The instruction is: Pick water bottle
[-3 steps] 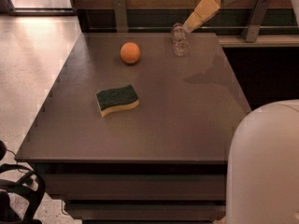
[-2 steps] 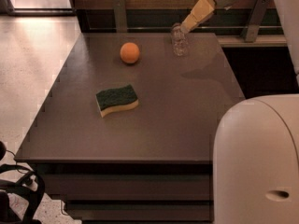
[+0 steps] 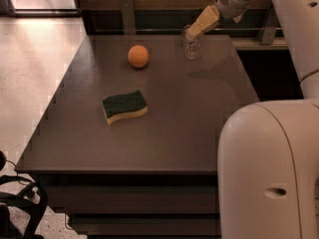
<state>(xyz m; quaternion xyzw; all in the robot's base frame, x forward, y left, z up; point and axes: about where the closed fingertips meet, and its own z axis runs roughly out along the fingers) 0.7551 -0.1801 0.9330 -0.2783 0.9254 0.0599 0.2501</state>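
Observation:
The water bottle (image 3: 191, 48) is small, clear and ribbed. It stands upright near the far edge of the dark table (image 3: 199, 113), right of the middle. My gripper (image 3: 195, 31) is tan and comes down from the upper right. Its tip overlaps the bottle's top, just above and to the right of it. I cannot tell whether it touches the bottle. The bottle's cap is hidden behind the gripper.
An orange ball (image 3: 138, 56) lies left of the bottle. A green and yellow sponge (image 3: 124, 106) lies nearer the middle left. My white arm and body (image 3: 269, 168) fill the right side. A railing with posts (image 3: 127, 14) runs behind the table.
My gripper has moved slightly down and left, closer to the bottle's top. My white arm now fills more of the right side. The bottle, ball and sponge have not moved.

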